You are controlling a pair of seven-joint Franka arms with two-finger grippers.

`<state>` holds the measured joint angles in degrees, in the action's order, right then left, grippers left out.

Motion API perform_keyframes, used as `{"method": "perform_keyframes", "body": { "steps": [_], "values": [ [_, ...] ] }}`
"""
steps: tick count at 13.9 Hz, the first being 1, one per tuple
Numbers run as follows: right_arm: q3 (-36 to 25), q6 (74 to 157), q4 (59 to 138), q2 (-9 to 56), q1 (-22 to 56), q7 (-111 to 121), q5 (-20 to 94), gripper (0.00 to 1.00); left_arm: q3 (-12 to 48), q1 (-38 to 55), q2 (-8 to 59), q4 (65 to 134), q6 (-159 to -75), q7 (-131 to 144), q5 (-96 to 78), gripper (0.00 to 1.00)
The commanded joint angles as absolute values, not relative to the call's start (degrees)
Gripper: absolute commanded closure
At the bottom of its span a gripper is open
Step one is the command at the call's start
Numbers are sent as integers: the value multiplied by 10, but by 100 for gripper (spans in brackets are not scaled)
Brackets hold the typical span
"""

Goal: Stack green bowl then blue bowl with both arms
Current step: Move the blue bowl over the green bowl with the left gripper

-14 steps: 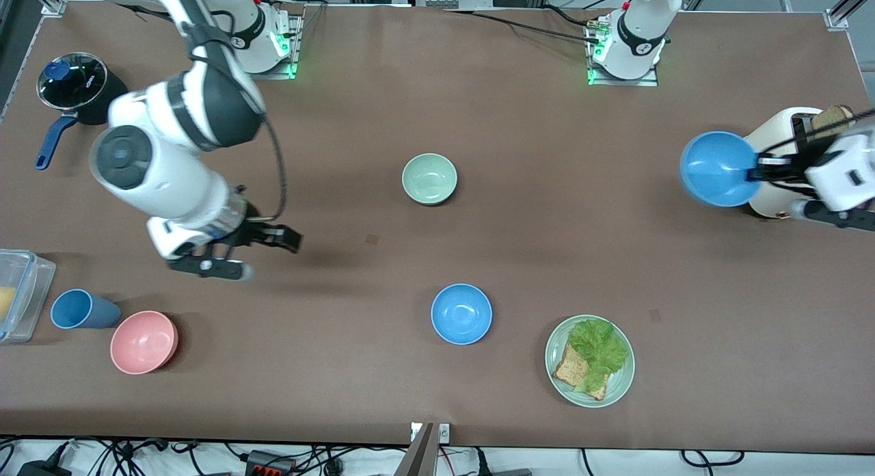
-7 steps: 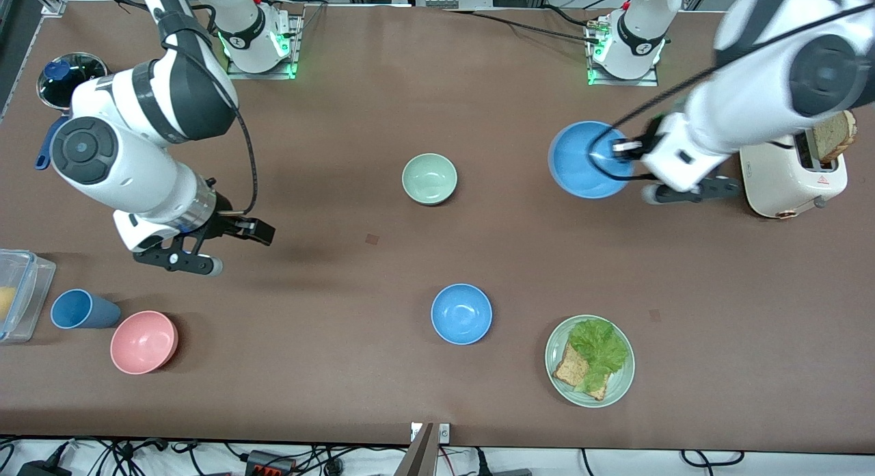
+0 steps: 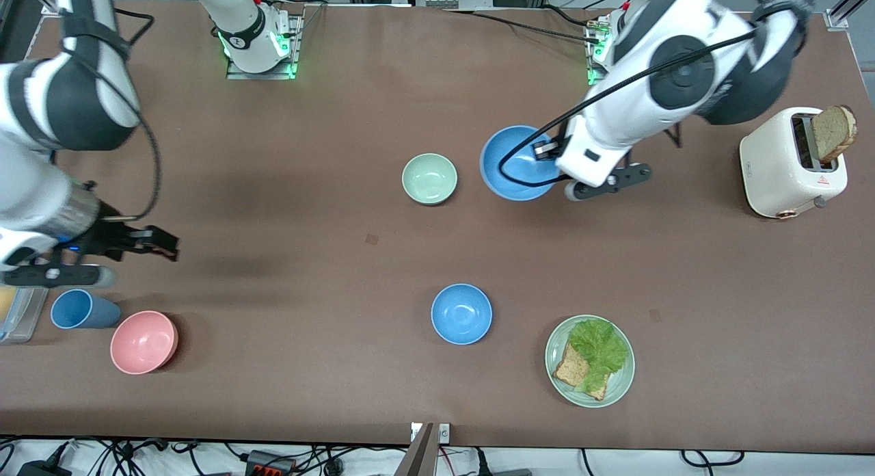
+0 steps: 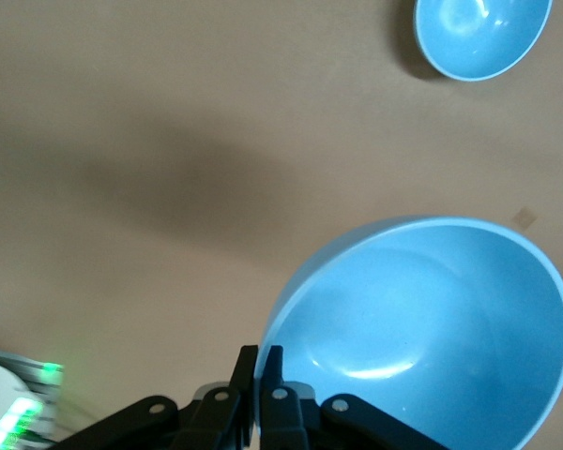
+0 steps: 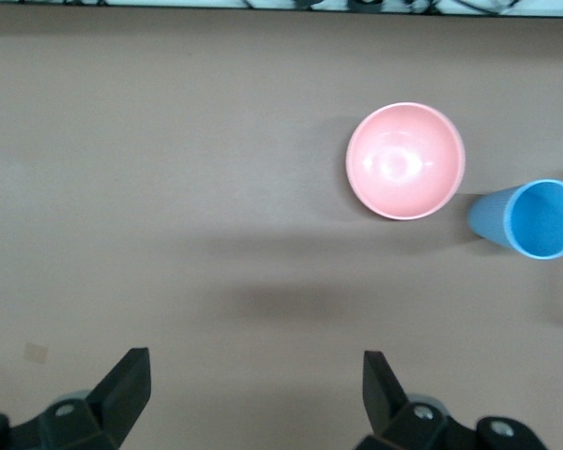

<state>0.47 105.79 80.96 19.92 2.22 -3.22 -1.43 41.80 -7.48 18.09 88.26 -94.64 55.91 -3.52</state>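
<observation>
The green bowl (image 3: 429, 178) sits upright and empty on the table's middle. My left gripper (image 3: 549, 150) is shut on the rim of a blue bowl (image 3: 511, 165) and holds it tilted, above the table, just beside the green bowl on the left arm's side. In the left wrist view my left gripper (image 4: 261, 361) pinches that bowl's (image 4: 432, 328) rim. A second blue bowl (image 3: 461, 313) rests nearer the front camera and also shows in the left wrist view (image 4: 479, 37). My right gripper (image 3: 137, 260) is open and empty over the table at the right arm's end (image 5: 255, 366).
A pink bowl (image 3: 143, 341) and a blue cup (image 3: 78, 309) stand by a clear container (image 3: 17, 315) at the right arm's end. A pale-green plate (image 3: 618, 386) holds lettuce and bread. A white toaster (image 3: 786, 165) with bread stands at the left arm's end.
My left arm carried the blue bowl from beside the toaster to beside the green bowl. My right arm drew back, open, toward its end of the table.
</observation>
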Motion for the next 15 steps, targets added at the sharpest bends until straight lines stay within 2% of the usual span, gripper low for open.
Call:
{"method": "perform_keyframes", "body": {
  "steps": [1, 4, 6, 10, 12, 15],
  "values": [
    [8, 1003, 790, 168, 3, -14, -12, 0, 417, -29, 207, 876, -980, 638, -37, 96],
    [8, 963, 761, 164, -25, 2, -11, 0, 417, 15, 255, 876, -1013, 638, -26, 95],
    [6, 963, 761, 152, -34, 36, -12, 0, 411, 48, 286, 882, -1046, 644, -1, 99],
    [-3, 915, 777, 123, -34, 33, -12, 0, 410, 91, 343, 884, -1092, 649, 59, 99],
    [-2, 925, 813, 99, -34, 33, -12, 0, 410, 104, 372, 884, -1113, 658, 107, 99],
    [-1, 990, 937, 18, -33, 33, -17, 0, 410, 103, 381, 903, -1123, 661, 136, 100]
  ]
}}
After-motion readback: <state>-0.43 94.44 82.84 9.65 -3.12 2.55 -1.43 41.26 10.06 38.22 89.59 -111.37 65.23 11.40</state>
